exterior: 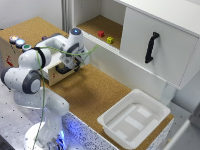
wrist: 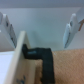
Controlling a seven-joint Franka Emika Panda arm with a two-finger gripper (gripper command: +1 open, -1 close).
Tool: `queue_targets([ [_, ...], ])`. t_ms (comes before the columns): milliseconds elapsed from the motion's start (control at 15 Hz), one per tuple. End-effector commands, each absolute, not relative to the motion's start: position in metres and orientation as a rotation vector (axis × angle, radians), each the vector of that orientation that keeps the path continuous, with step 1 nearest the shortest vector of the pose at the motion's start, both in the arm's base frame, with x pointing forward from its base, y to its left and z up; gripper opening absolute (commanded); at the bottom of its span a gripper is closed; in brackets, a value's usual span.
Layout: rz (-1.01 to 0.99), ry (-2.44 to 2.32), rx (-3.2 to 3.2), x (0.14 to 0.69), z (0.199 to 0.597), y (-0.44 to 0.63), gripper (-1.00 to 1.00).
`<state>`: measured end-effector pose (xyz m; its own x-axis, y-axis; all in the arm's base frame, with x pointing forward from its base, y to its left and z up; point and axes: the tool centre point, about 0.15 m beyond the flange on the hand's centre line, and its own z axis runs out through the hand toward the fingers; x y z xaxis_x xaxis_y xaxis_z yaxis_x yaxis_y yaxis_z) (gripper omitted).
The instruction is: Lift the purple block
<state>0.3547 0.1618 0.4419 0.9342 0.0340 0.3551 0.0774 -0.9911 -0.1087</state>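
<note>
The purple block shows in neither view. My gripper (exterior: 74,63) hangs at the front of a wooden box (exterior: 54,75) on the cork table, at the exterior view's left. In the wrist view my gripper (wrist: 38,29) is open, its white fingers (wrist: 71,30) spread wide with nothing between them. Just beyond the fingers sit the light wooden drawer front (wrist: 24,60) and its black handle (wrist: 44,57). The fingers do not touch the handle.
A red block (exterior: 101,34) and a yellow block (exterior: 110,40) lie in the open shelf at the back. A white cabinet door with a black handle (exterior: 151,47) stands beside them. A white bin (exterior: 135,117) sits at the front right. Coloured buttons (exterior: 19,43) top the box.
</note>
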Motion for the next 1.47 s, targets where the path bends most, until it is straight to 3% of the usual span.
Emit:
queue_targets([
  [0, -0.582, -0.374, -3.111, 0.345, 0.498, 0.232, 1.0],
  [733, -0.409, -1.249, -2.829, 0.35, 0.518, 0.388, 1.0],
  [1400, -0.236, -1.953, -2.523, 0.351, 0.486, 0.448, 1.0],
])
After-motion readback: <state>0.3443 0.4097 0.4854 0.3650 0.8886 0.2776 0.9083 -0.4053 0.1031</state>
